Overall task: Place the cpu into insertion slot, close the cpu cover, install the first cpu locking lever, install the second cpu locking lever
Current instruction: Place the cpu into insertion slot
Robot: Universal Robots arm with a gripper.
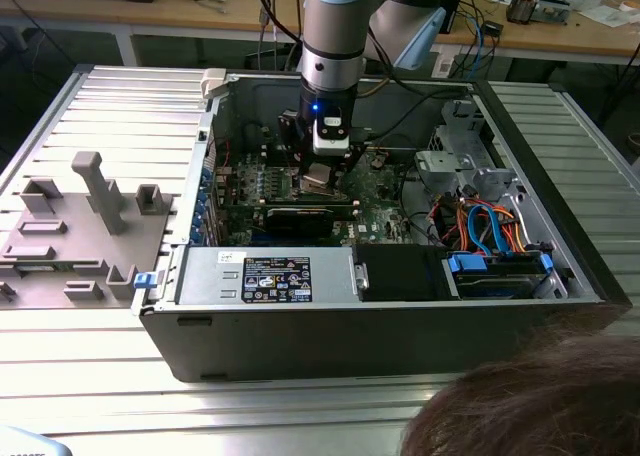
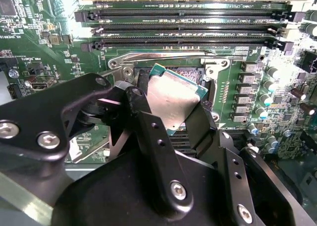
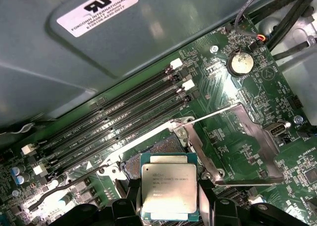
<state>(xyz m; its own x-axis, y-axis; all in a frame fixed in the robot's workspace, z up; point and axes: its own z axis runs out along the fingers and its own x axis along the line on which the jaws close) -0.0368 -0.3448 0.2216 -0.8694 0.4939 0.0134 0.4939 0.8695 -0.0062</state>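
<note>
At the exterior view's left, a grey plastic rack [image 1: 85,221] sits on the ribbed metal table [image 1: 90,396] beside an open computer case [image 1: 400,336]. Over the middle of the case, the robot arm [image 1: 335,36] reaches straight down toward the green circuit board [image 1: 385,191]. Its gripper [image 1: 322,176] is drawn narrow around the chip [image 3: 169,189], with black fingers [image 2: 148,132] pinching two opposite edges. The chip, silvery-tan face up, hangs just over the open socket [image 3: 161,147] and looks slightly tilted in the second wrist view. Whether it touches the socket cannot be told. Beside the socket the cover [image 3: 197,154], a silvery frame with a square window, stands open and clear of it, near rows of black memory slots [image 3: 114,122]. At the exterior view's right, blue and orange cables [image 1: 485,226] crowd the drive bay. A person's hair [image 1: 540,406] edges into the foreground.
</note>
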